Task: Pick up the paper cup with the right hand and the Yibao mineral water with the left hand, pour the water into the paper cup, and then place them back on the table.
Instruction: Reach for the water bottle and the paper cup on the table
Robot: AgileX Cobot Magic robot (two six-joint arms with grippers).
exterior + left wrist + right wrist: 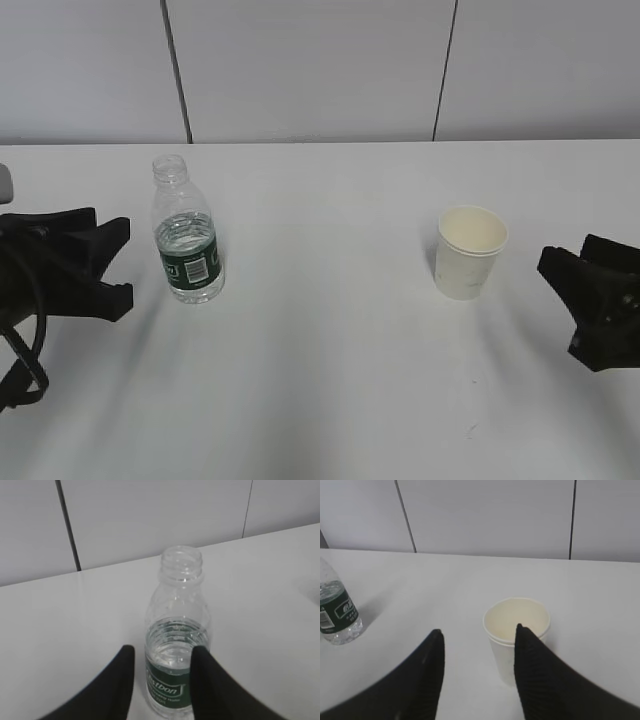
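Both jaws are spread and empty. The uncapped Yibao mineral water (176,645) lies ahead of the left hand (162,652), off-centre rightward; it risks being toppled. The paper cup (517,635) risks being nudged by the right hand (479,635).

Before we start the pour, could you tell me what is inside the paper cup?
The paper cup looks empty: the right wrist view shows only its plain cream inner wall. The right gripper's finger covers part of the rim, and the very bottom is out of sight.
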